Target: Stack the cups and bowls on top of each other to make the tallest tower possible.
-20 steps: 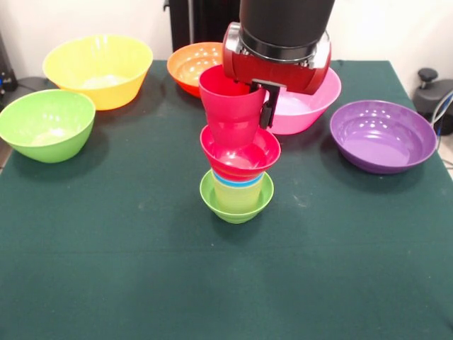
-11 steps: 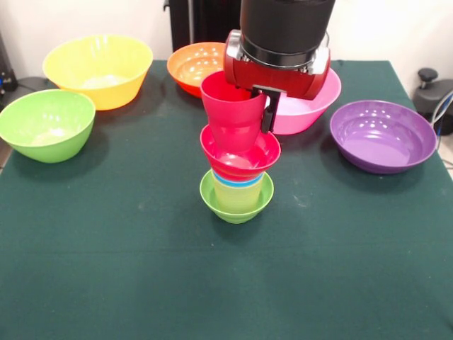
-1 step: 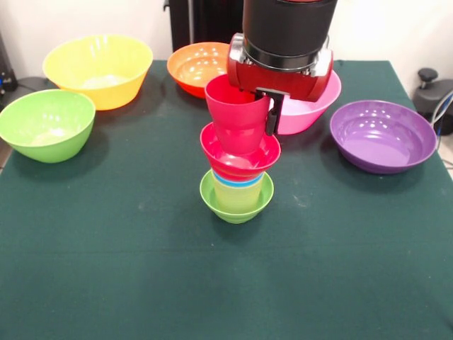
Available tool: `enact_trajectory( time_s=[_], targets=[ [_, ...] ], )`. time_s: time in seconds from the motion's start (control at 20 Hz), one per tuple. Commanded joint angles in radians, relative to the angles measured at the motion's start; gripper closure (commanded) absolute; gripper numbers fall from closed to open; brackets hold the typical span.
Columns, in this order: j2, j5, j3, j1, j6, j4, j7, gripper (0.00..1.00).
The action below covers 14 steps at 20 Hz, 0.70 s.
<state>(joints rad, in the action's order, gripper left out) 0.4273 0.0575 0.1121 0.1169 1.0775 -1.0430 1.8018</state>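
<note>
Red-black arm drops vertically from above; gripper (image 3: 256, 106) pinches red cup (image 3: 237, 117) by rim. Cup upright, mouth up, seated in small red bowl (image 3: 241, 154) atop tower (image 3: 237, 177), table (image 3: 106, 269) centre.

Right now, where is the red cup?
In the front view the red cup sits at the top of the tower, mid-table, inside the small red bowl, with the gripper at its right rim.
</note>
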Motion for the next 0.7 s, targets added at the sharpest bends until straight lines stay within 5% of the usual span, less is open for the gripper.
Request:
enact_trajectory(
  time_s=[0.05, 0.7],
  targets=[
    [-0.022, 0.005, -0.062, -0.019, -0.055, -0.096, 0.135, 1.0],
    [-0.024, 0.004, -0.058, -0.017, -0.081, -0.113, 0.143, 1.0]
  ],
)
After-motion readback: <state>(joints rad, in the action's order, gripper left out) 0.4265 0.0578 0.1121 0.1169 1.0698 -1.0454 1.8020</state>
